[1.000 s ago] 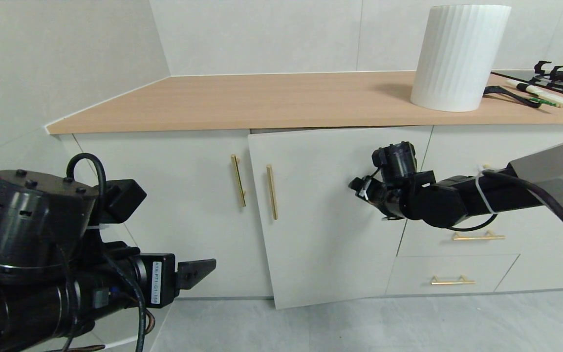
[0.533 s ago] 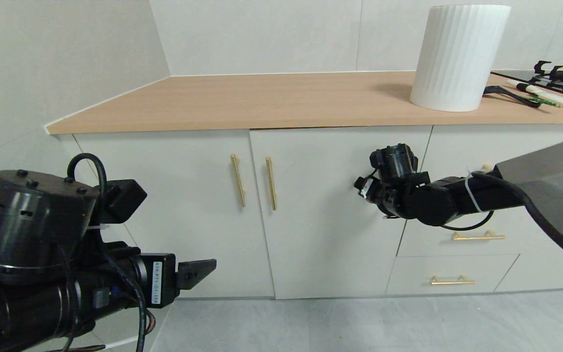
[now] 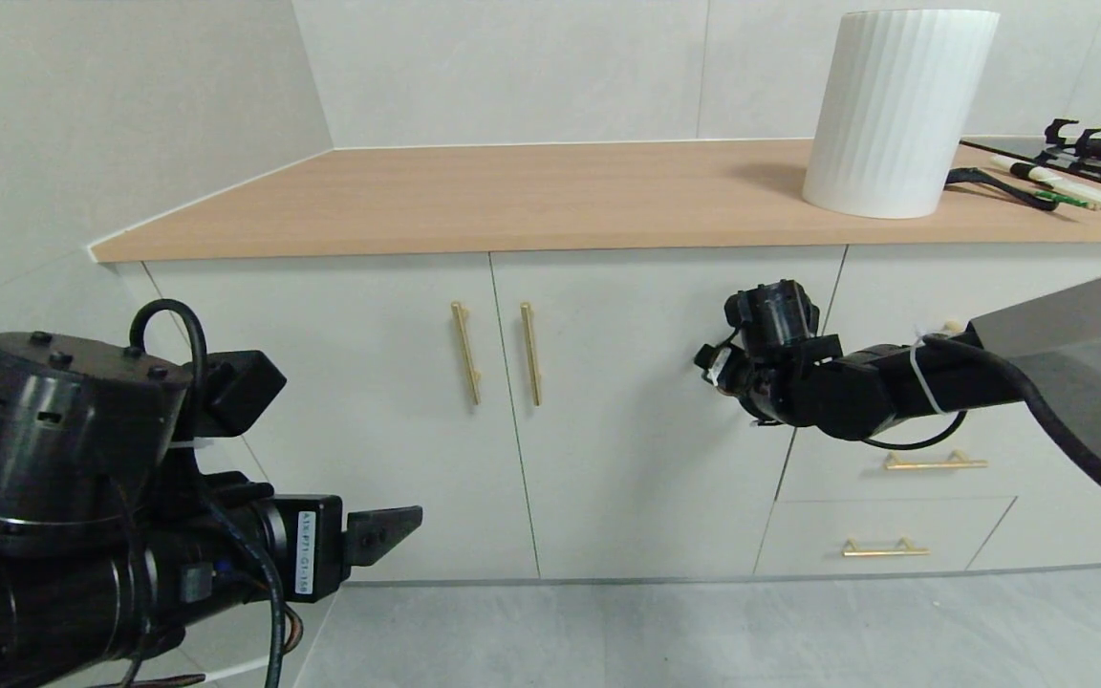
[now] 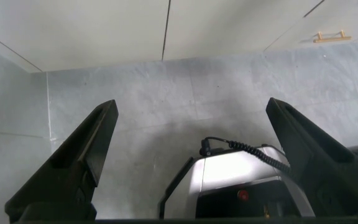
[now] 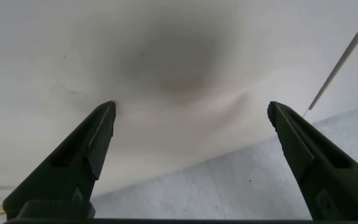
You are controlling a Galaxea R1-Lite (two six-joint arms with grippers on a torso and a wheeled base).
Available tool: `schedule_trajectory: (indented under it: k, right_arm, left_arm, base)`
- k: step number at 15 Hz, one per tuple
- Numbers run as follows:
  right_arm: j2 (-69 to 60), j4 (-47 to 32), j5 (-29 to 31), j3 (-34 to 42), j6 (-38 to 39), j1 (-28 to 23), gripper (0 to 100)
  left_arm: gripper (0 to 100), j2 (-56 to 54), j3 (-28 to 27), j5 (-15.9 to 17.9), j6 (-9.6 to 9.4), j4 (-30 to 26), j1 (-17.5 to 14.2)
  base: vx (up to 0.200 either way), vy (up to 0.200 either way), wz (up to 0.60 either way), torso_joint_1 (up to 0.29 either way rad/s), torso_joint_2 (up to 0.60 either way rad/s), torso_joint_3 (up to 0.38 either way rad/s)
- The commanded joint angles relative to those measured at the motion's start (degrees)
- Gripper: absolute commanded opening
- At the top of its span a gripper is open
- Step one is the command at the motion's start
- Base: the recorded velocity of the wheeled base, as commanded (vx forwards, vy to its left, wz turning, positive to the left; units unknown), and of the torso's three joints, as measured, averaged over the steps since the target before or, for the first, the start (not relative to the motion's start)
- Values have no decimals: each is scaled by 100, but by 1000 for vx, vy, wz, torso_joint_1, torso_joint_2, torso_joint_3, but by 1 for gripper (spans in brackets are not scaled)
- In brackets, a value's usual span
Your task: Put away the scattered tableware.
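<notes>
Facing the shut cupboard door (image 3: pixel 646 411), the right tool (image 3: pixel 709 369) is spread wide and grasps nothing; the left tool (image 4: pixel 190 111), lower left, is likewise released. Utensils (image 3: pixel 1047 189) lie on the surface (image 3: pixel 512 196) at upper right, above and right of the right tool, long axes running left-right, nearer the right arm.

Two long pieces of tableware are laid flat at the right end of the light wooden counter (image 3: pixel 512 196), near the base of a tall white ribbed cylindrical container (image 3: pixel 897 110). A slender black utensil with a looped end (image 3: pixel 998 184) is placed nearest the container. A cream-white stick-like utensil with a dark band near one end (image 3: pixel 1100 200) is set slantwise just beside it. Whether the two are touching cannot be told. A small green part (image 3: pixel 1065 199) is seen between them.
</notes>
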State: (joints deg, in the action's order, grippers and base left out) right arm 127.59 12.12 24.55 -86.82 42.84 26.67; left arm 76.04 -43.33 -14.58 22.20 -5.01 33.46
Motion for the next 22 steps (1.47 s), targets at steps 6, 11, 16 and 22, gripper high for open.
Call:
schedule_trajectory:
  k: [6, 11, 16, 22]
  right_arm:
    - [-41, 1, 6, 7, -4, 5, 100]
    - [-1148, -386, -1075, 1141, -83, 57, 100]
    - [-1948, -192, -2025, 1844, -548, 57, 100]
    - [-4409, -192, -2007, 3084, -1489, -154, 100]
  left_arm:
    - [100, -2, 0, -1, 4, 0, 2]
    - [100, -11, 0, -1, 4, 0, 2]
    - [100, -28, 0, -1, 4, 0, 2]
    - [100, -661, 52, -19, -488, 607, -244]
  base:
    - [0, 0, 0, 0, 0, 0]
    - [0, 0, 0, 0, 0, 0]
    - [0, 0, 0, 0, 0, 0]
    - [0, 0, 0, 0, 0, 0]
